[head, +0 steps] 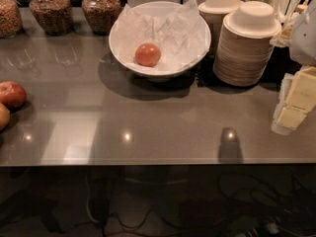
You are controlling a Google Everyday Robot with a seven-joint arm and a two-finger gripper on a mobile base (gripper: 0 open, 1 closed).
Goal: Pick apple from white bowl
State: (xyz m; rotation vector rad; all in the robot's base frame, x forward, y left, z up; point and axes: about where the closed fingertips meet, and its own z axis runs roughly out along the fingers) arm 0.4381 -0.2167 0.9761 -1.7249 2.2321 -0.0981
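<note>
**Apple Waited in Bowl, Gripper Off to the Right**

The apple (147,55) sat alone in the white bowl (114,43), left of its centre, resting on the crumpled paper lining (174,31). The bowl stood at the far middle of the grey counter (148,117), just left of the stacked beige paper bowls (244,48). The gripper (294,105) hung at the right edge of the scene, nearer than the bowl and well apart from it. It held nothing that could be seen, and whether it was spread or pressed together could not be told.

The apple looked firm, smooth and fairly light, with a waxy skin likely to slip under a glancing pinch. A hold across its widest girth, taken from above, seemed soundest. The soft paper beneath might shift or snag, and the bowl's high rim argued against a low sideways approach. Two other apples, one red (11,94) and one yellowish (2,116), lay at the far left edge of the counter.
</note>
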